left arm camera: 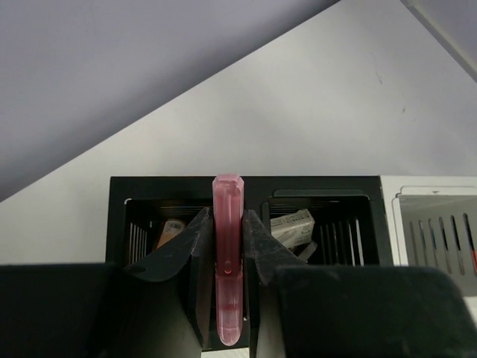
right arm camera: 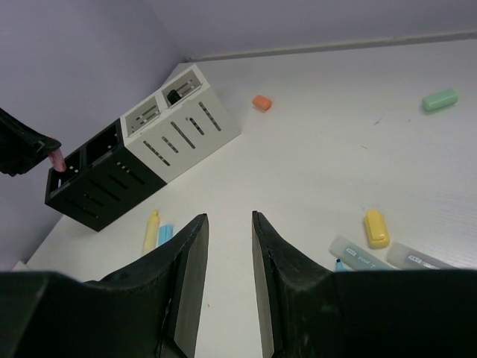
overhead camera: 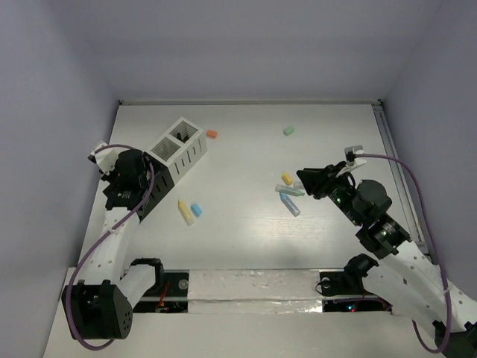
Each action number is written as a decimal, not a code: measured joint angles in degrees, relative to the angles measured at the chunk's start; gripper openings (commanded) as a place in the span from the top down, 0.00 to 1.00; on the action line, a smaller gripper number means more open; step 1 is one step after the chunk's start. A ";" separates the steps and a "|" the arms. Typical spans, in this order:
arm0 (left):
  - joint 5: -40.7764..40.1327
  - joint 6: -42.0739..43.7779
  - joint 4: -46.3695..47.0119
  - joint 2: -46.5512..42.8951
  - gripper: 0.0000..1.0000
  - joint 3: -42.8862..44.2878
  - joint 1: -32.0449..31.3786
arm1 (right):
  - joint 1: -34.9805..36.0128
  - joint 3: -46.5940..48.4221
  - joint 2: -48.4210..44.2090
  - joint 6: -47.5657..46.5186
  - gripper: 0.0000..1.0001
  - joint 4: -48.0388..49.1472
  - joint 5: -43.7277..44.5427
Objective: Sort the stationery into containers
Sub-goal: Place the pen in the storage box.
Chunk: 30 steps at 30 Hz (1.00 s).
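One pink marker pinched in left tool over black box — top view hides it, right tool spread.

Top external: fixed high above and behind the arm bases, looking down over the whole table to the far wall. Left wrist: very close over the black box at far left, aimed into its cells and toward the wall. Right wrist: low on the right, aimed left across the table from well away, catching the black box beside the white box. Shared across all three: the black box.
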 measured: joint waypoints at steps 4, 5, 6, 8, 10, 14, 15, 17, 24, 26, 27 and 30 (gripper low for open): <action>-1.62 0.35 -0.61 0.00 1.00 0.00 0.00 | 0.00 0.00 -0.13 0.00 0.64 0.00 0.00; -2.01 0.37 -0.83 0.07 1.00 0.00 0.00 | 0.00 0.00 -0.24 0.00 0.64 -0.02 0.00; -2.47 0.37 -1.05 0.15 1.00 0.00 0.00 | 0.00 0.00 -0.35 0.00 0.64 -0.02 0.00; -3.65 0.31 -1.60 0.63 1.00 0.00 0.00 | 0.00 0.00 -0.66 0.00 0.64 -0.04 0.00; -4.83 0.31 -2.10 1.40 1.00 0.00 0.00 | 0.00 0.00 -0.87 0.00 0.64 0.00 -0.02; -6.67 0.33 -3.02 2.32 0.96 0.00 0.00 | 0.00 0.00 -1.25 0.00 0.64 -0.02 -0.02; -7.21 0.33 -3.13 2.45 0.95 0.00 0.00 | 0.00 0.00 -1.31 0.00 0.64 -0.02 -0.02; -8.55 0.35 -3.39 2.93 0.93 0.02 0.00 | 0.00 0.00 -1.46 0.00 0.64 -0.02 -0.02; -11.34 0.31 -4.39 5.60 0.85 0.48 0.00 | 0.00 0.00 -2.14 0.00 0.64 -0.04 -0.02; -11.58 0.24 -4.50 5.68 0.83 0.48 0.00 | 0.00 0.00 -2.21 0.00 0.64 -0.02 -0.02; -11.65 0.15 -4.55 5.66 0.83 0.48 0.00 | 0.00 0.00 -2.21 0.00 0.64 -0.04 -0.02; -11.72 -0.04 -4.68 5.66 0.81 0.48 0.00 | 0.00 0.00 -2.21 0.00 0.64 -0.04 -0.02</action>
